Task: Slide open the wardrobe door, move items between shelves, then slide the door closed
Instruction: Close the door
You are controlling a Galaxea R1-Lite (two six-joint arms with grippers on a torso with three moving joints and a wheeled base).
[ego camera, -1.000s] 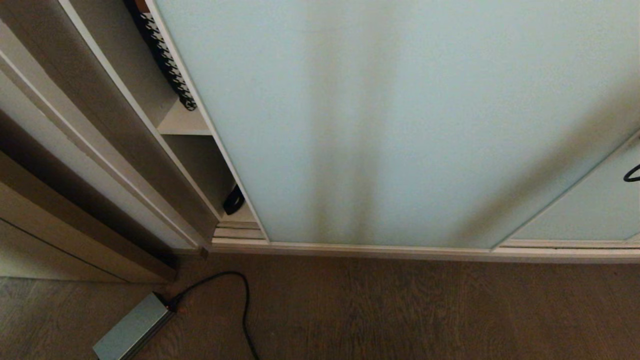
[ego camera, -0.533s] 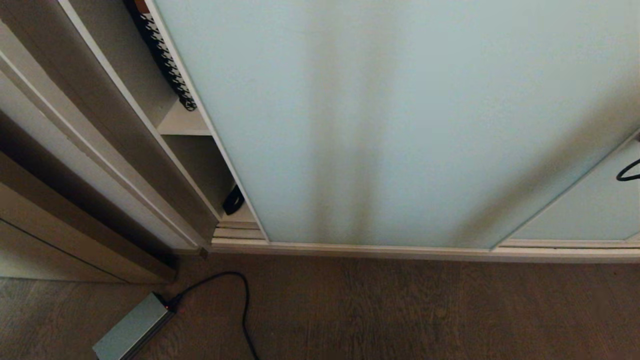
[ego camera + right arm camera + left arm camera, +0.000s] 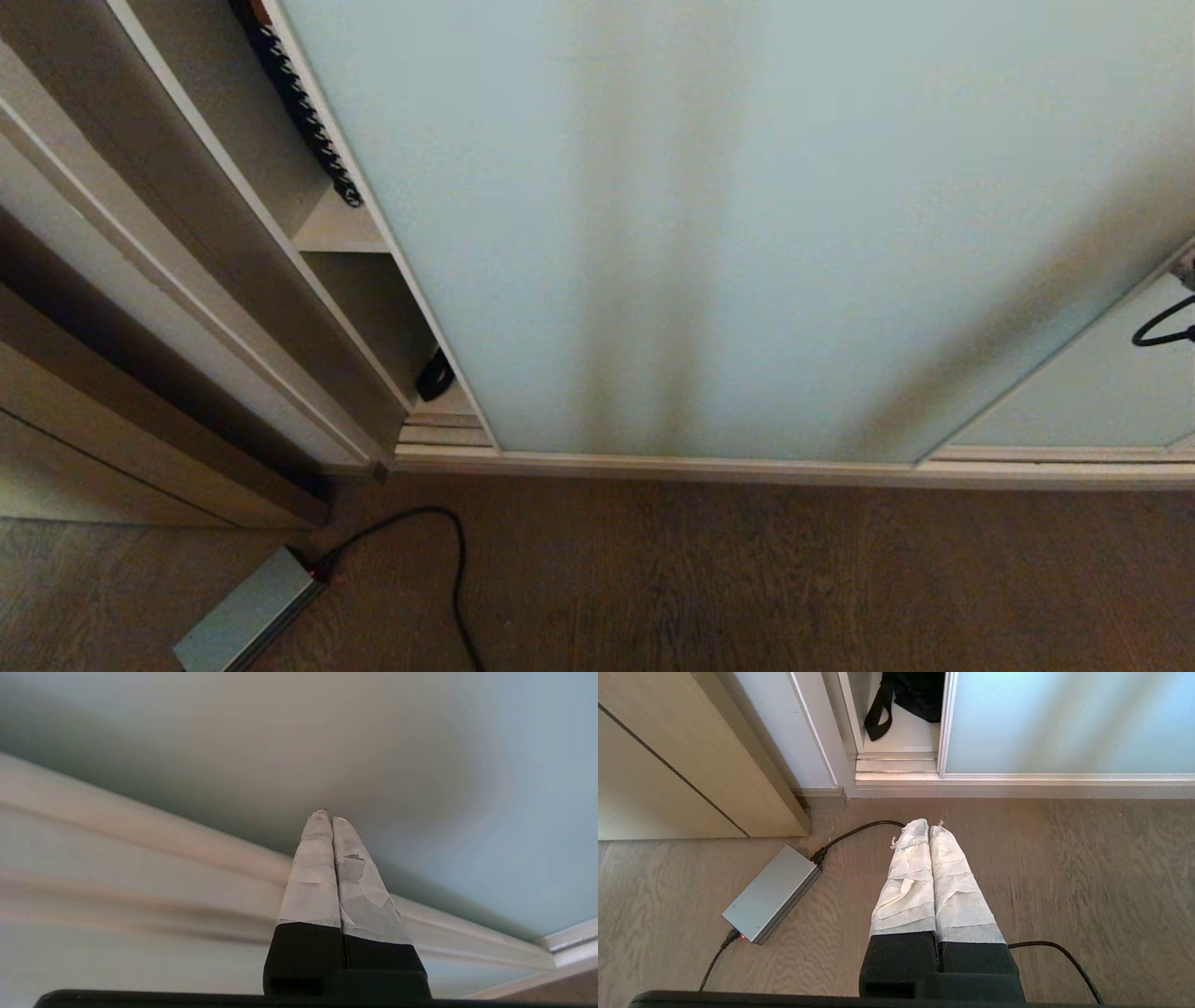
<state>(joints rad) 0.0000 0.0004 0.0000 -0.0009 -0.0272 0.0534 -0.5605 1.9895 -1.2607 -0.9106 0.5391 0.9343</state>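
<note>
right gripper [image 3: 327,819]: fingers pressed together, empty, tips at or almost on the sliding wardrobe door [image 3: 327,742]; contact unclear, cream frame edge just beside the fingers
left gripper [image 3: 924,828]: fingers pressed together, empty, hanging over wood floor [image 3: 1064,868], well short of the wardrobe
door: nearly across, narrow gap open ahead of left gripper
black bag [image 3: 915,695]: on bottom shelf [image 3: 906,735] in that gap
houndstooth cushion [image 3: 303,112]: on shelf above, mostly hidden by door
power brick [image 3: 770,893]: on floor beside left gripper, cabled
</note>
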